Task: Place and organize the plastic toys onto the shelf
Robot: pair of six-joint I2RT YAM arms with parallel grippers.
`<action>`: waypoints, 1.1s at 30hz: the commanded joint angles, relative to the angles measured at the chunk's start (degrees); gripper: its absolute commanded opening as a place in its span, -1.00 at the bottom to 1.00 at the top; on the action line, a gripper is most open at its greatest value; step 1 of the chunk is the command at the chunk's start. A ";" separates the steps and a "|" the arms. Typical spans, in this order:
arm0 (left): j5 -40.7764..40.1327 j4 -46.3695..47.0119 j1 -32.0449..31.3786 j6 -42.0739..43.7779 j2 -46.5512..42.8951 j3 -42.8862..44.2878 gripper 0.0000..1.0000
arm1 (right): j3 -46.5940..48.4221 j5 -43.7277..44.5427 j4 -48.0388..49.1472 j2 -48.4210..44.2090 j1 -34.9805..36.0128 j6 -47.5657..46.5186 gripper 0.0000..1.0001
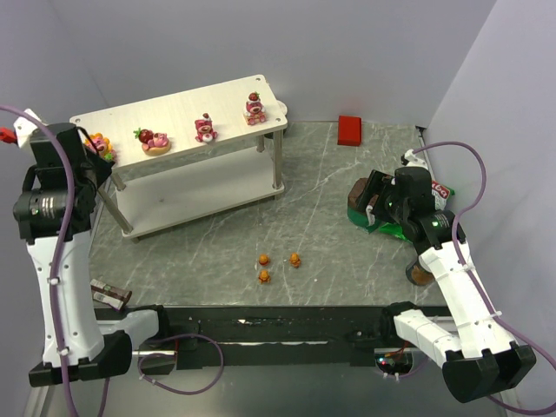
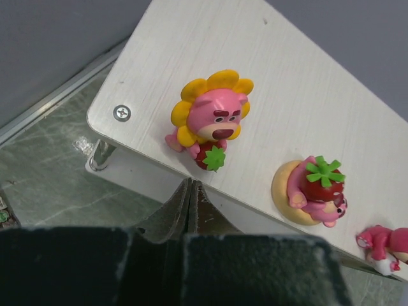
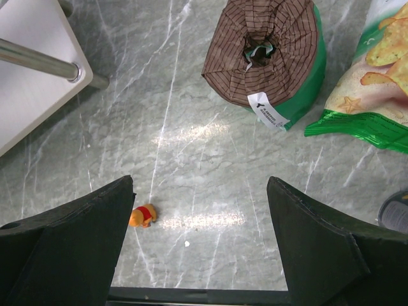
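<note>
The long two-tier shelf of pale whitish wood on thin metal legs point(image 1: 178, 113) is carrying four toys on its top board. The orange-yellow, flower-faced pink plastic figurine point(image 2: 213, 118) is sitting at the shelf's left end, near the screwed corner. Three pink-red plastic strawberry bears point(image 1: 206, 128) are lining up from there toward its right end. The left gripper point(image 2: 191, 188) is hanging just off the shelf's front edge beside the flower-faced figurine, fingers pressed together on nothing. Three smaller orange plastic bears point(image 1: 263, 259) are lying on the grey marbled table point(image 1: 347, 252) in front of the shelf's right half. The right gripper point(image 3: 201, 191) is hovering to the right of the shelf, spread wide and empty. It is hanging near a brown-and-green wrapped cylinder point(image 3: 268, 57).
</note>
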 commanded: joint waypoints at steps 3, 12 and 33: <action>2.33 -1.04 0.04 -1.42 2.47 0.08 -0.99 | 0.24 0.30 1.74 -0.54 -0.45 -0.40 0.82; -2.68 -1.75 0.22 -0.63 4.32 1.57 -0.98 | 0.42 0.74 1.73 -0.01 -0.36 -0.40 0.83; -0.05 3.97 5.31 0.52 5.38 -1.15 -0.98 | 1.21 1.71 1.47 0.52 -0.45 -0.75 0.82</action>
